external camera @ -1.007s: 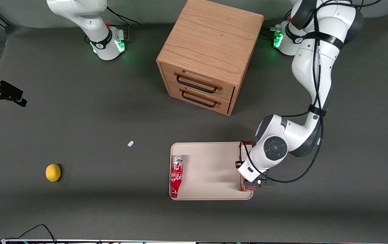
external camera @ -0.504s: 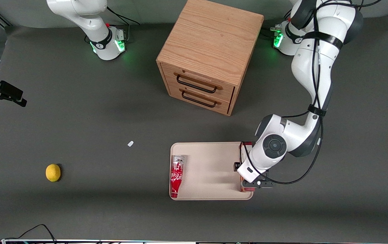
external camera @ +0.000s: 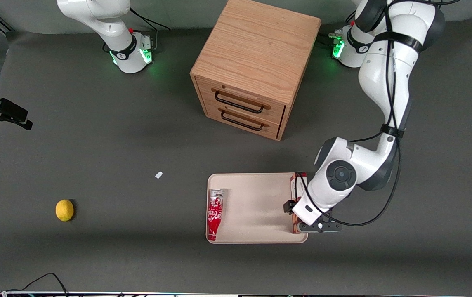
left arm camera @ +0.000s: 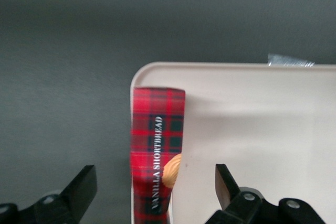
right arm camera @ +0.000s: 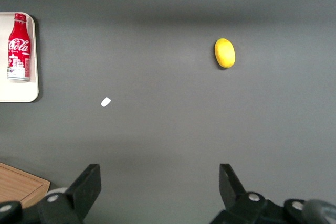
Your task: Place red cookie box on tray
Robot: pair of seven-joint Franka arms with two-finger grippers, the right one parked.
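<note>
The red cookie box point(left arm camera: 157, 145), a slim red plaid carton with a pictured cookie, lies flat on the cream tray point(left arm camera: 252, 129). It runs along the rim at the working arm's end of the tray. My left gripper point(left arm camera: 153, 190) hovers above it, open, one finger on each side and neither touching the carton. In the front view the arm's wrist covers most of the red cookie box point(external camera: 293, 184), and only its ends show at the edge of the tray point(external camera: 256, 198).
A red Coca-Cola bottle point(external camera: 215, 213) lies on the tray's rim toward the parked arm's end. A wooden two-drawer cabinet point(external camera: 256, 62) stands farther from the front camera. A lemon point(external camera: 64, 210) and a small white scrap point(external camera: 159, 175) lie toward the parked arm's end.
The working arm's wrist has shifted slightly toward its own end of the table and nearer the front camera. The box stays on the tray.
</note>
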